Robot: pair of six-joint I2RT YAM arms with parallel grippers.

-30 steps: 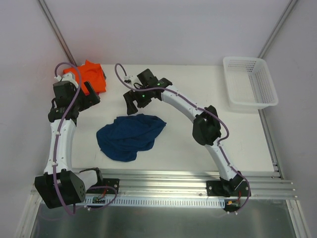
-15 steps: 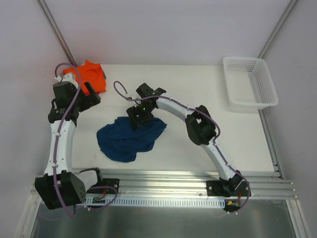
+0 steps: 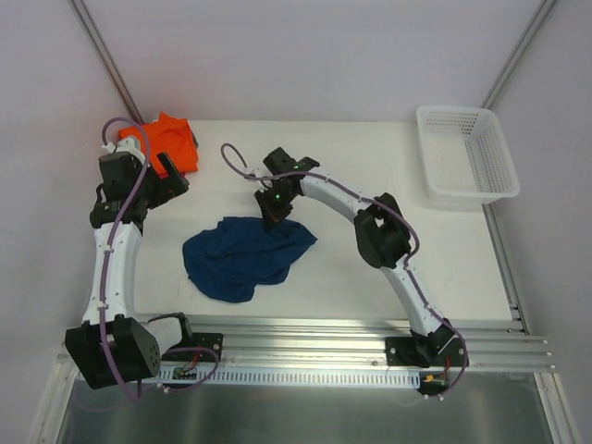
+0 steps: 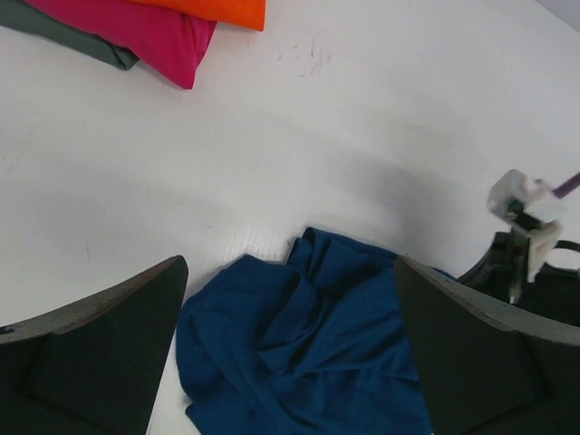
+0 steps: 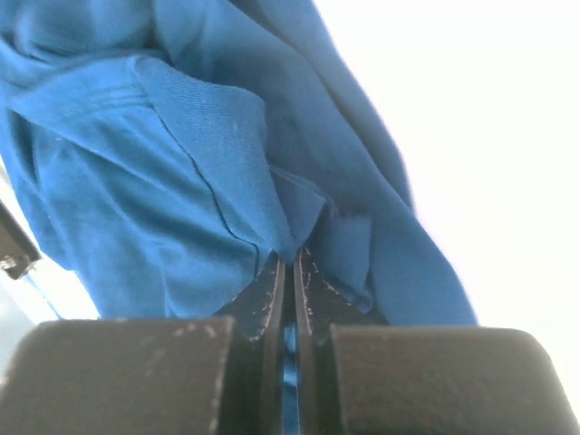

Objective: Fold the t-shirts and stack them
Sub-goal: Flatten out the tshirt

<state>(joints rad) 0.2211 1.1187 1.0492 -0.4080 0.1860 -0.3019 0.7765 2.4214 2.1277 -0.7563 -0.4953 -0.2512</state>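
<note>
Since a second back, the right gripper (image 3: 275, 209) had come down onto the far edge of the navy t-shirt (image 3: 242, 261), crumpled near and right of the folded orange t-shirt (image 3: 174, 141), and closed on a thin fold. So small a bite might slip, or drag the heap bunched. The left gripper (image 4: 289, 263) hung wide open, empty.

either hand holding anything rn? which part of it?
Right hand is shut on the navy t-shirt, pinching a bunched fold at its far edge. Left hand is open above the table, holding nothing.
</note>
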